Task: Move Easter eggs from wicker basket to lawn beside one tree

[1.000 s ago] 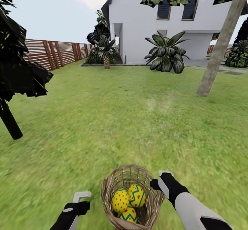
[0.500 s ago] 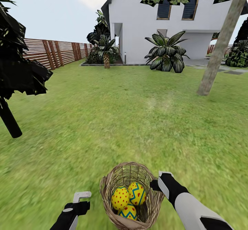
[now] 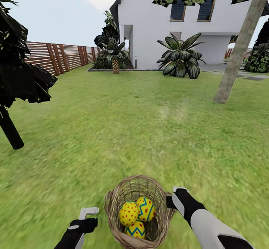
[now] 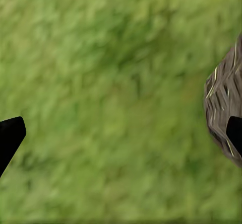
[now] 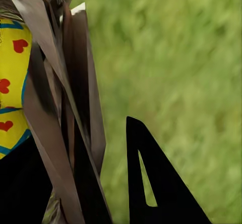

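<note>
While my right claw presses against the rim of the small round wicker basket of tan-brown twigs, I cannot tell how wide it stands; the right wrist view shows one dark finger outside the weave and twigs close against the lens. My left claw hangs over bare grass just beside the basket, gaping wide with nothing in it.

I count three yellow Easter eggs with red dots and blue zigzag bands, all inside the basket, bunched and touching. The basket tips its mouth toward me; the upper two eggs stand roughly on end.

Around it spreads the mottled green lawn. One bare grey-brown tree trunk leans well apart, ahead to my right.
</note>
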Available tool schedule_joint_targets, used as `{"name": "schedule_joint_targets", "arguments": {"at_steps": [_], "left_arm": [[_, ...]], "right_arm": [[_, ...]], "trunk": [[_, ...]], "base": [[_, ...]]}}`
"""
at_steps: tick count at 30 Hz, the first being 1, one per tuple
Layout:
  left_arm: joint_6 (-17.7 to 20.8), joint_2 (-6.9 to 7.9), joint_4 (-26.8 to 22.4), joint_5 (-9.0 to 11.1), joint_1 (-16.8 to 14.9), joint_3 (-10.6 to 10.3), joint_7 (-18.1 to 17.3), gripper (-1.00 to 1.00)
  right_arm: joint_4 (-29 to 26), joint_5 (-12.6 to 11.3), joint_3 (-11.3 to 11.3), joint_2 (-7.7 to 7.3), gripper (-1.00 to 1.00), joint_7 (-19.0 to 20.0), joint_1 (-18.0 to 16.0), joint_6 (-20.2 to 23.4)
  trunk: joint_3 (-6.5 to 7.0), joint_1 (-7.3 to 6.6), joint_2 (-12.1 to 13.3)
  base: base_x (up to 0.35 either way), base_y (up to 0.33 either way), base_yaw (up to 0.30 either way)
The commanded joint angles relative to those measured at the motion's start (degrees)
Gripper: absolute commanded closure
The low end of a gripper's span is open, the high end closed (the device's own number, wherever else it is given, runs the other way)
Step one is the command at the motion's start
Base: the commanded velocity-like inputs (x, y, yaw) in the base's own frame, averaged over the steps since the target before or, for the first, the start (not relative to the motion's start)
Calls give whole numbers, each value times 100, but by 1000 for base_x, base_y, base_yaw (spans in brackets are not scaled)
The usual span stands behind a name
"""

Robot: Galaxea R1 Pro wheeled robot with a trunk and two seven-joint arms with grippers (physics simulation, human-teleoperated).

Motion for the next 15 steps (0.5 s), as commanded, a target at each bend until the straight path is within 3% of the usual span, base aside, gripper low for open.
{"name": "schedule_joint_targets", "arguments": {"at_steps": [1, 5, 15], "left_arm": [[30, -1, -11, 24, -1, -2, 24, -100], [30, -1, -11, 23, -1, 2, 24, -100], [30, -4, -3, 20, -1, 6, 24, -100]], "right_arm": [[-12, 12, -30, 5, 100, -25, -1, 26], [-12, 12, -31, 5, 100, -25, -2, 26], [-12, 9, -23, 11, 100, -16, -2, 8]], "trunk": [[-5, -1, -2], [-5, -1, -2], [174, -221, 399]], "base": [[0, 0, 0], [0, 0, 0], [0, 0, 0]]}}
